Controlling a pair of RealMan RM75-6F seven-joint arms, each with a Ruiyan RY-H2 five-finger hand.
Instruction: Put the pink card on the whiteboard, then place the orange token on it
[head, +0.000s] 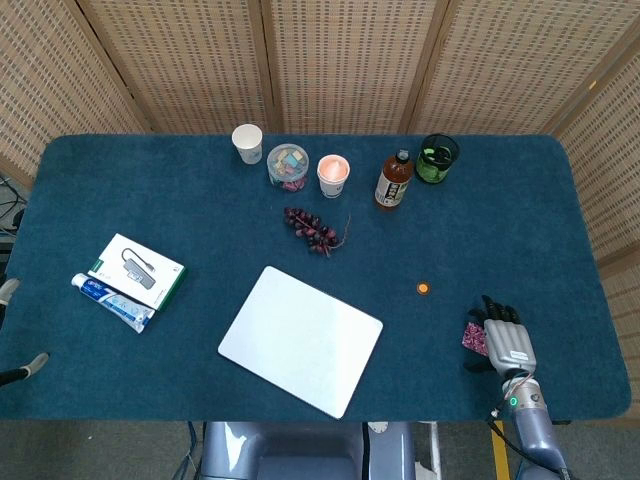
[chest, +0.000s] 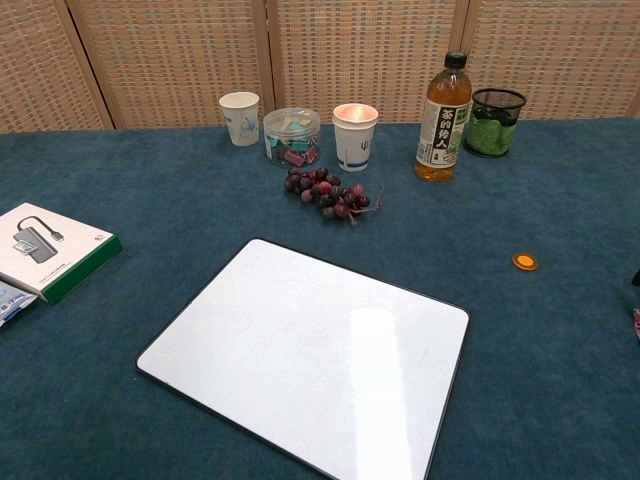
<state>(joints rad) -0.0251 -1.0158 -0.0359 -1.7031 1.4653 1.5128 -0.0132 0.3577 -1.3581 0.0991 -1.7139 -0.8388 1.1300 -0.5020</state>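
On blue worktop (head: 200, 210), right hand (head: 507, 343) over glittery pink card (head: 475, 337); fingers (head: 493, 312) spread, no grip on card.

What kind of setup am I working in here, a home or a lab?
Likely a staged test area, not a home: a blue felt-covered table ringed by woven screens, with unrelated props such as grapes and a whiteboard.

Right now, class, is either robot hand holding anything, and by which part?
No, neither hand is holding anything. The right hand lies over the pink card's right side, with its fingers open and not gripping it. The left hand is open and empty.
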